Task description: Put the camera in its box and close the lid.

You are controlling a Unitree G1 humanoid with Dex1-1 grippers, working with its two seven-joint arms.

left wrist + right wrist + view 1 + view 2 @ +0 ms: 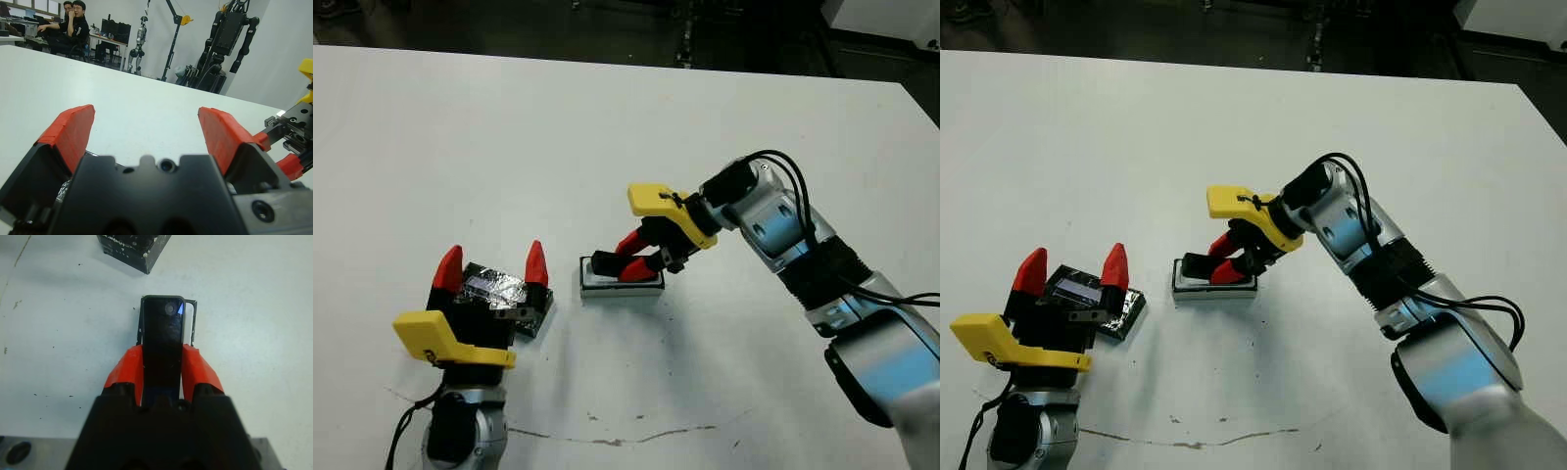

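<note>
My right gripper (629, 260) is shut on the camera (161, 340), a slim black bar with a blue glint near its far end. The camera sits low over the box (619, 286), lined up with it; the box's white lining (187, 328) shows along one side of the bar. I cannot tell whether the camera rests inside. The lid (495, 288), a black slab with silvery patches, lies flat on the table at the left. My left gripper (493, 264) stands open over the lid, one red fingertip (69, 131) on either side of it.
The white table (607, 127) stretches far beyond both arms. A thin dark scuff line (607, 439) runs near the front edge. In the left wrist view, people sit at desks beyond the table, with equipment stands beside them.
</note>
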